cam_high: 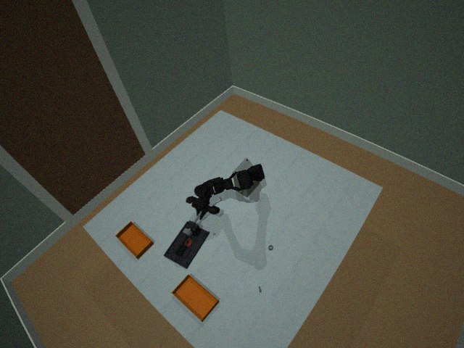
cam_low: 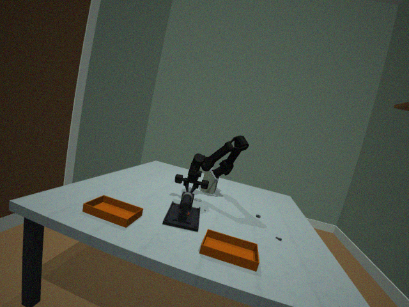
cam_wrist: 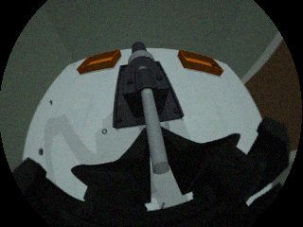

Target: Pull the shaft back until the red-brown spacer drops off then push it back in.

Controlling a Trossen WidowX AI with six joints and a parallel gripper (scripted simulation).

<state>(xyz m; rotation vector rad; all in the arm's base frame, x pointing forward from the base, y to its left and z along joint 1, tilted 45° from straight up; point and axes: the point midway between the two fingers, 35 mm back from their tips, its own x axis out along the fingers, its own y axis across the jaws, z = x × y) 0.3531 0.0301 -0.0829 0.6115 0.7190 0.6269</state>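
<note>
Matt Plastic and Smooth Grey Metal at the Hand

The hand looked like matt black plastic. The shaft between its fingers had the smooth, dull grey look of metal. Ahead of the hand, the dark base plate appeared to be matt plastic. Beyond it, to either side, the orange trays seemed smooth, low-sheen plastic. Below the hand, the pale bench looked smooth, faintly veined like stone.

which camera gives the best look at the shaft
The wrist view: the grey shaft runs in the open there from the dark block to its near end, between the jaws. The top view shows only a small pale piece by the jaws; in the exterior view, I can't make it out clearly.
</note>
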